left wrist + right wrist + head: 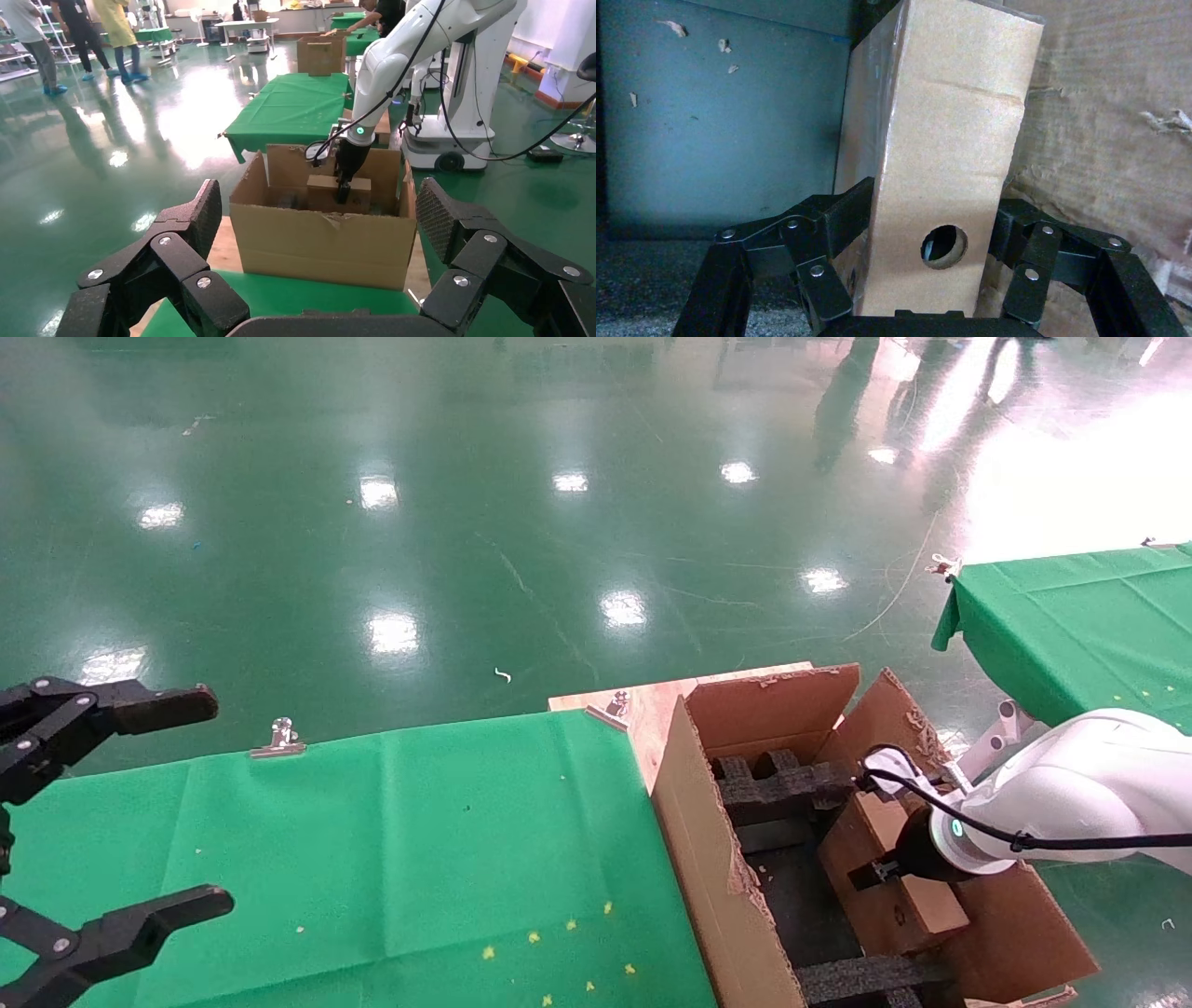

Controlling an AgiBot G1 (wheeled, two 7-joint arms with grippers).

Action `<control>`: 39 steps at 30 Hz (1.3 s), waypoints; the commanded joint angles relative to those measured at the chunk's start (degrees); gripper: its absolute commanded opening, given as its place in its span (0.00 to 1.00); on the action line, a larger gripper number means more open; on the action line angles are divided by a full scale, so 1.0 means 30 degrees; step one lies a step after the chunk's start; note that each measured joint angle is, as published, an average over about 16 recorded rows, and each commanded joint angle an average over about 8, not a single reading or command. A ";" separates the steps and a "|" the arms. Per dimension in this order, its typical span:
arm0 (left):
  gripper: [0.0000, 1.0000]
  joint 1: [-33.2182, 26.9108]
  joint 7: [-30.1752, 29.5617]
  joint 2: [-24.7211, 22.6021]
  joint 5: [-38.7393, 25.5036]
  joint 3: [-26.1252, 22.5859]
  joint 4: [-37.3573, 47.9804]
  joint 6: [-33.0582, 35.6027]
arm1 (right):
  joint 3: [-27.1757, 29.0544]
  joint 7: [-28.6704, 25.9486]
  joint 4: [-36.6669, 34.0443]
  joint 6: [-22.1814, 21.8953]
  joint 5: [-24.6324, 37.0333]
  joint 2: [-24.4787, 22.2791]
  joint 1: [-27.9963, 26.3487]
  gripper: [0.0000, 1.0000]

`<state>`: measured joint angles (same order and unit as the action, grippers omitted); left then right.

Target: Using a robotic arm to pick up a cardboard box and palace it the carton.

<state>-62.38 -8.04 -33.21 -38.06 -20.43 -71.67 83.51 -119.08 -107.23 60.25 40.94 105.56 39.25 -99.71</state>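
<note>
The cardboard box (899,896), small and plain brown, sits tilted inside the carton (694,822), a large corrugated carton with ragged flaps. The white robotic arm (1071,794) reaches in from the right. Its right gripper (880,873) is shut on the box. In the right wrist view the black fingers (835,217) press both sides of the cardboard box (940,140), which has a round hole. From the left wrist view the cardboard box (320,184) shows just above the carton (323,239) rim. My left gripper (207,801) hangs open at the far left.
Black foam blocks (782,784) line the carton's floor. A table under green cloth (372,859) lies left of the carton, with a metal clip (277,740) at its edge. A second green table (1080,617) stands at the right. Shiny green floor lies beyond.
</note>
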 commanded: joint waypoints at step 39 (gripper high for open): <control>1.00 -0.0001 0.0002 0.0001 0.0009 -0.0003 0.0002 -0.0001 | 0.1577 -0.0856 0.3820 0.0286 0.0891 -0.2238 -0.4576 1.00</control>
<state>-62.38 -8.03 -33.21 -38.04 -20.44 -71.67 83.50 -114.28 -109.00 71.55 41.56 107.52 32.86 -113.16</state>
